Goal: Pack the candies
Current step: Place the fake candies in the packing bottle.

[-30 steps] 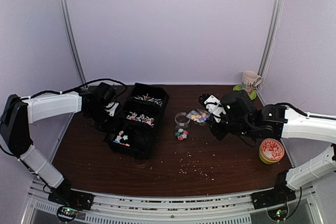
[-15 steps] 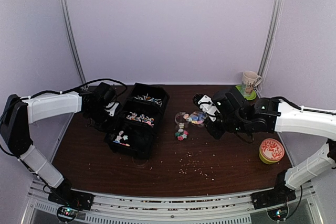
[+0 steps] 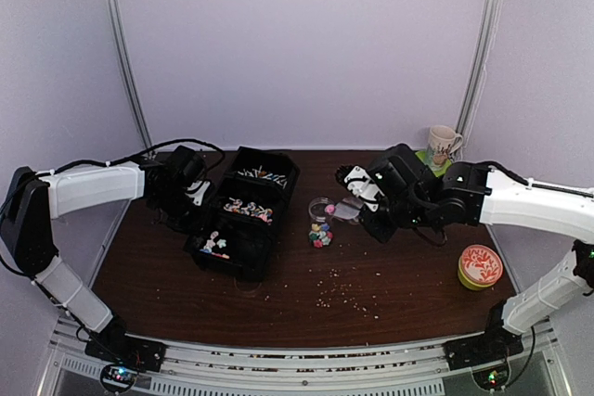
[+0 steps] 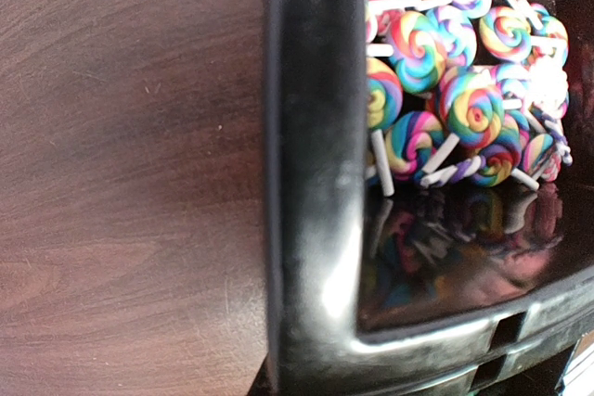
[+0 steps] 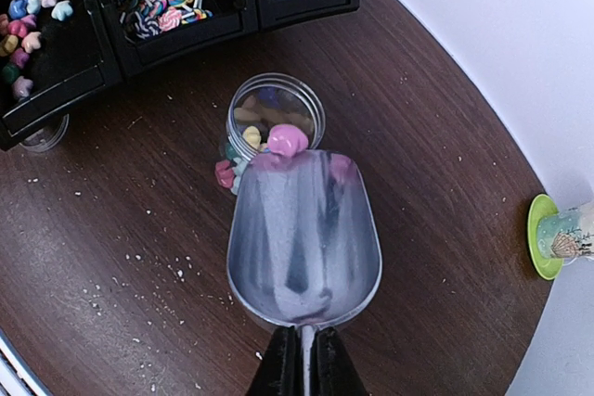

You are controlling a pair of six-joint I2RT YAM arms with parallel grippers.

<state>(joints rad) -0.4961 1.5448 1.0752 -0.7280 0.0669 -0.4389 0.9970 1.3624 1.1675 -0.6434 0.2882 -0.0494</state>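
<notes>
My right gripper [image 5: 303,338] is shut on the handle of a metal scoop [image 5: 304,238], tilted down over a small clear jar [image 5: 276,116]. One pink candy [image 5: 287,140] sits at the scoop's lip above the jar's mouth; the rest of the scoop is bare. Candies lie inside the jar. In the top view the right gripper [image 3: 362,213] is just right of the jar [image 3: 321,210]. My left gripper [image 3: 195,194] grips the left rim [image 4: 311,183] of the black three-compartment tray [image 3: 284,194], which holds lollipops [image 4: 445,99] and candies [image 5: 28,39].
A mug [image 3: 444,142] stands on a green coaster [image 3: 429,159] at the back right. A round red-patterned tin [image 3: 480,266] sits at the right edge. Pale crumbs [image 3: 343,296] are scattered in front. A clear lid [image 5: 42,132] lies by the tray's near corner.
My right arm moved left and tipped the scoop over the jar. The candies that lay in the scoop have slid off it, leaving one pink one. The left arm has not moved.
</notes>
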